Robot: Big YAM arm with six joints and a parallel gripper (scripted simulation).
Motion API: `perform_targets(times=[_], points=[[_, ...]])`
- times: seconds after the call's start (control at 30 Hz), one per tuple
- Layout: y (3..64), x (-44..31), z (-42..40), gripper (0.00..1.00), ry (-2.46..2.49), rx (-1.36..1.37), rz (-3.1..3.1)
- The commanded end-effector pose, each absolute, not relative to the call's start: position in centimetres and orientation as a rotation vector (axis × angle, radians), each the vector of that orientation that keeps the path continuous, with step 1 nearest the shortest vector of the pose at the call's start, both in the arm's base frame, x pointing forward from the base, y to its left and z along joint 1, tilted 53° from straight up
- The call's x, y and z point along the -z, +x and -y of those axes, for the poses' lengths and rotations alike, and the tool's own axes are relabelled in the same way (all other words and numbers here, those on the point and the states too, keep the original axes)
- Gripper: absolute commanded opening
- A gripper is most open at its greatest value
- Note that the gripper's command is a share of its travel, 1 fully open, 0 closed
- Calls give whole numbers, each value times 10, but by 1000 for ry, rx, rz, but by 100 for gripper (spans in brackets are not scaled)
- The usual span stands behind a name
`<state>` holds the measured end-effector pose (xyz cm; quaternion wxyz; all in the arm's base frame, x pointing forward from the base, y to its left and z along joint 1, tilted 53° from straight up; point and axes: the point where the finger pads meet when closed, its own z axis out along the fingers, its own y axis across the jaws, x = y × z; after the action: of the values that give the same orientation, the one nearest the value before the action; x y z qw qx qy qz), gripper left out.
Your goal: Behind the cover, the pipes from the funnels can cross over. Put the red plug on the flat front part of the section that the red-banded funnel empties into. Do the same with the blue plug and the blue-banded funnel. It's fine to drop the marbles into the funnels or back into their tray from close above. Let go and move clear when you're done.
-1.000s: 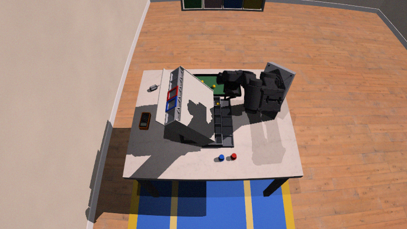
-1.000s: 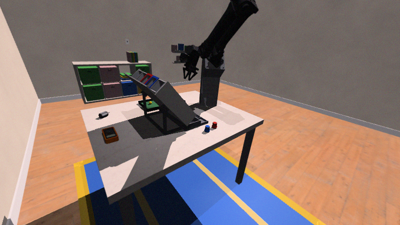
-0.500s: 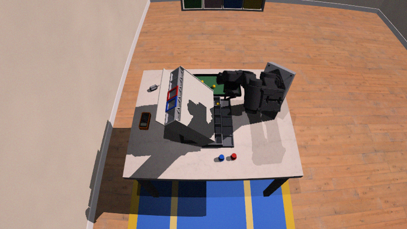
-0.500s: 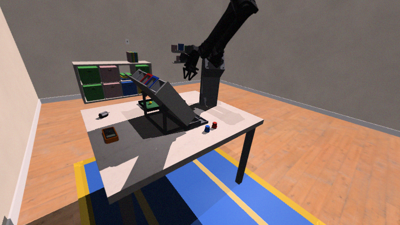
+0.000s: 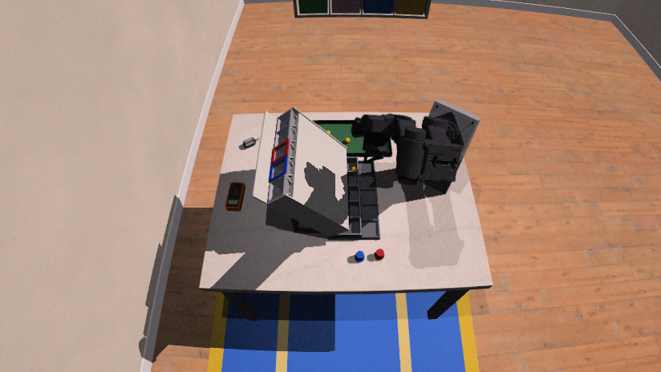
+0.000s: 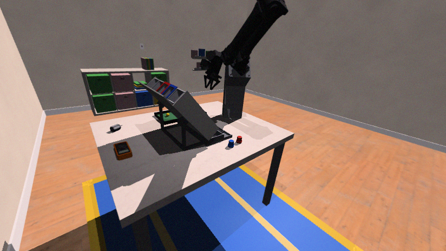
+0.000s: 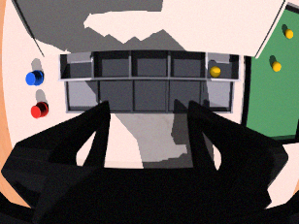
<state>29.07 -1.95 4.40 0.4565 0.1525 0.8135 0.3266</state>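
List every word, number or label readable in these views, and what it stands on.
None can be read.
Orange meter: its screen is too small and blurred to show any digits.
Books on the shelf: spines too small to read.
Red plug, blue plug, funnel rack and green tray: colour only, no lettering.
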Motion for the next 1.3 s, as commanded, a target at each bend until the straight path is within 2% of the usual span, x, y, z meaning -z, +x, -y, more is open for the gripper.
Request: perform_targets(times=[0.0,0.97,1.0,1.27], points=[[291,-45,16,56,371,-812,-2007],[291,-45,16,56,371,-812,-2007],[291,-45,16,63,371,-812,-2007],[290,-45,14,63,378,-818,-2013]])
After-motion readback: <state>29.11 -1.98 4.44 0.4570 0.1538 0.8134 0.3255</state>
